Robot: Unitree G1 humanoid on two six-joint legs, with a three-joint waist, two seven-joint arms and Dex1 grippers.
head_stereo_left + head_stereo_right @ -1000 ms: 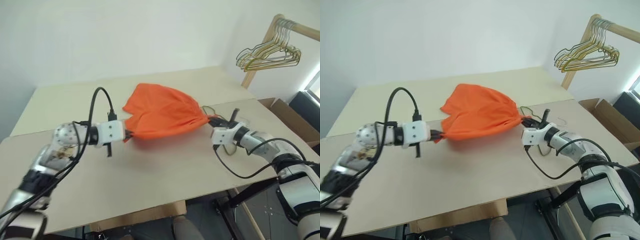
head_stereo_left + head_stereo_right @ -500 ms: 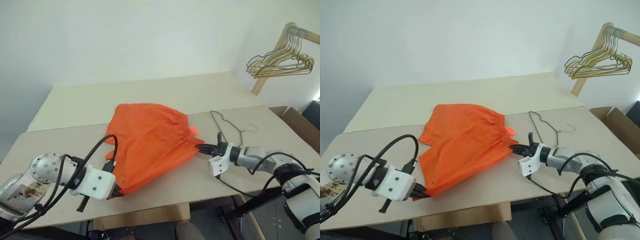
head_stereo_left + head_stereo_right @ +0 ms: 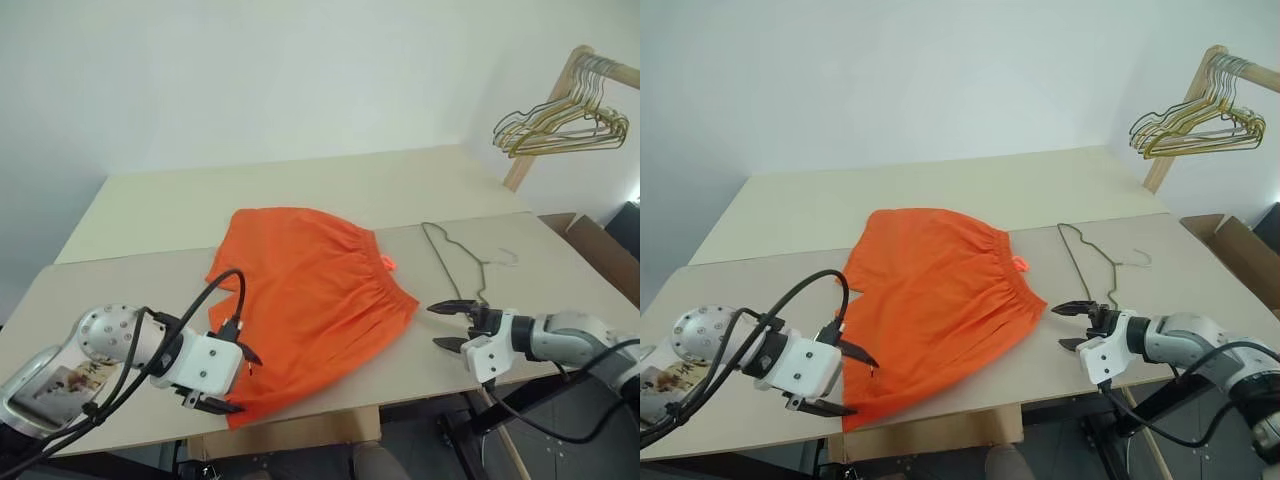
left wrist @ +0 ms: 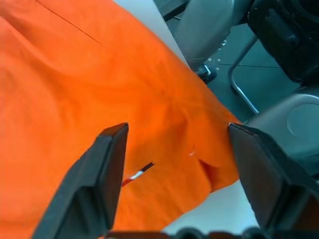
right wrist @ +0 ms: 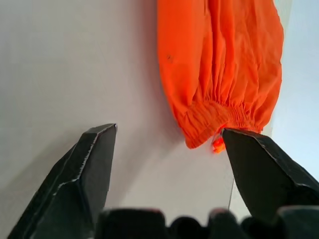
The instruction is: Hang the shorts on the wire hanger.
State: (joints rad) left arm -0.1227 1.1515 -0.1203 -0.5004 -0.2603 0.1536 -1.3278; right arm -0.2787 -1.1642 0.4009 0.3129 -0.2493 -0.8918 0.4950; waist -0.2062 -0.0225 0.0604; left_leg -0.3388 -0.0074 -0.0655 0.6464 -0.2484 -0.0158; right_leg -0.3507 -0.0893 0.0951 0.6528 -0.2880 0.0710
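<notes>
The orange shorts lie spread flat on the table, waistband toward the right and a small orange loop at its edge. The thin grey wire hanger lies flat just right of the waistband. My left gripper is open at the near left corner of the shorts, its fingers spread over the cloth without holding it. My right gripper is open a short way right of the waistband, near the hanger's lower end, with nothing between its fingers.
A wooden rack with bunched gold and green hangers stands at the back right. A cardboard box sits beyond the table's right side. The shorts' near corner lies close to the table's front edge.
Both grippers have opened and let go of the shorts, which now lie flat. The right gripper has drawn back to the right, away from the waistband.
</notes>
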